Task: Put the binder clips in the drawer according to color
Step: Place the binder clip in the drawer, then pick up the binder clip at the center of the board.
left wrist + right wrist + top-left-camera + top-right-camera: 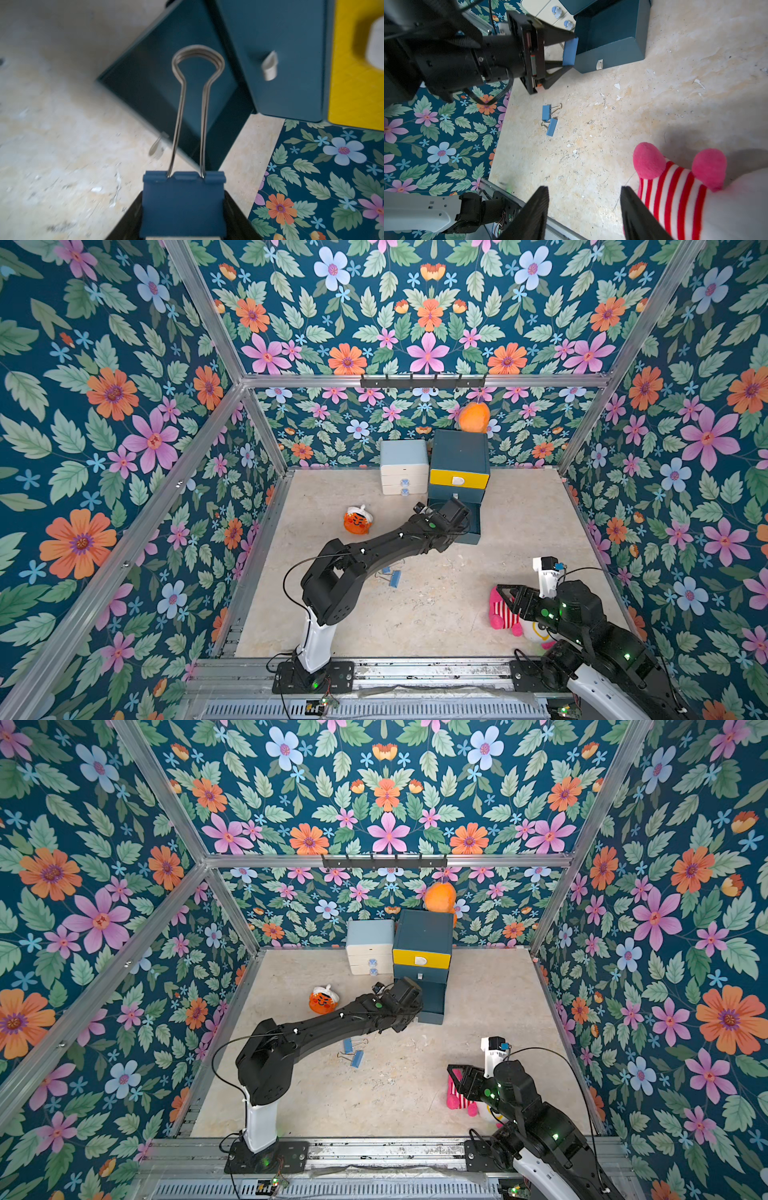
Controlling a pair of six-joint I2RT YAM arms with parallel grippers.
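Beige tabletop (pixel 415 614), floral walls (pixel 124 406): left gripper (pixel 569 53) clenched on blue clip (pixel 182 203) at left rim of open far drawer (pixel 612 59), right gripper (pixel 583 188) released, empty; letting go here could drop it outside; two clips (pixel 549 120) lie mid-table.

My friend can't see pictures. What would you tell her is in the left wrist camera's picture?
A blue binder clip is pinched in the left gripper, its silver wire handles pointing at an open dark blue drawer. Also in view are a shut dark drawer front and a yellow drawer front, plus beige tabletop and flowery wall.
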